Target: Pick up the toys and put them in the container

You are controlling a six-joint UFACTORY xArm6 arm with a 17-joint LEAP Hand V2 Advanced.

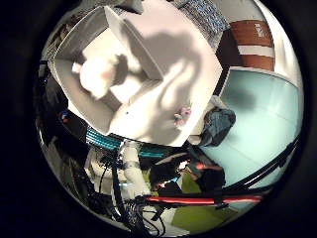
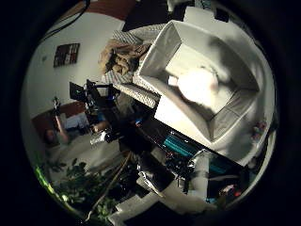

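The container is a white open box (image 2: pixel 240 75) on a white table (image 1: pixel 188 59). A pale rounded toy (image 2: pixel 198 85) lies inside the box; the little finger side view also shows a pale toy (image 1: pixel 99 74) in the box (image 1: pixel 134 45). A tan crumpled cloth (image 2: pixel 118 55) lies beside the box on a woven mat (image 2: pixel 132 89). A small pink thing (image 1: pixel 183 114) lies on the table near its edge.
A dark bundle (image 1: pixel 218 124) sits at the table's edge beside a teal surface (image 1: pixel 263 104). A brown cabinet (image 1: pixel 253 45) stands beyond. Black stands and equipment (image 2: pixel 94 99) crowd the space beside the table, with green plants (image 2: pixel 66 184) near them.
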